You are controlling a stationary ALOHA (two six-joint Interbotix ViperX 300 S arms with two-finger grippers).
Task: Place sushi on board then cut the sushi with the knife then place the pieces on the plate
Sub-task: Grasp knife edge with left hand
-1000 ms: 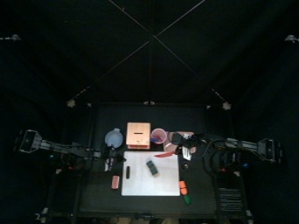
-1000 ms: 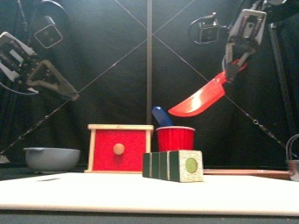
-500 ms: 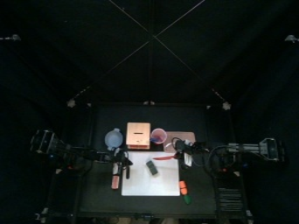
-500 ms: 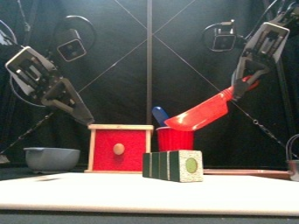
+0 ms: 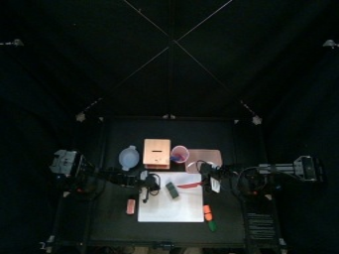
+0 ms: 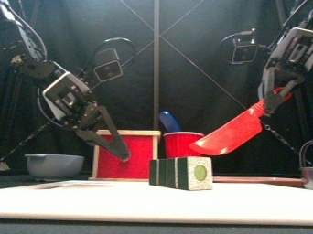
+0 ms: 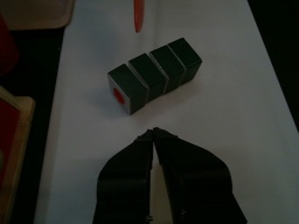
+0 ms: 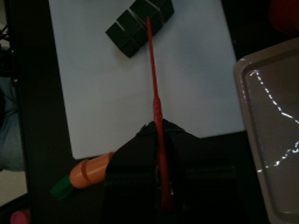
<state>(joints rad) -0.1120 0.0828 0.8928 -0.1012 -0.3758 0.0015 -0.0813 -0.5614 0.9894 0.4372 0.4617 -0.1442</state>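
Sushi roll [image 6: 181,172] lies uncut on the white board [image 6: 73,196], approx. mid-board. Red knife [image 6: 239,128] slants over it, tip just right of the roll. Right gripper [image 6: 284,88] is clamped on its handle. Left gripper [image 7: 152,136] hangs just short of the roll, jaws pressed together, holding nothing. Behind: red cup [image 6: 184,143] w/ blue knife [image 6: 167,121] in it. Bowl [image 6: 53,164] far left, contents not visible. Vs. 1 s ago: knife was higher, above the cup. Left arm has dropped toward the board. Roll hasn't moved.
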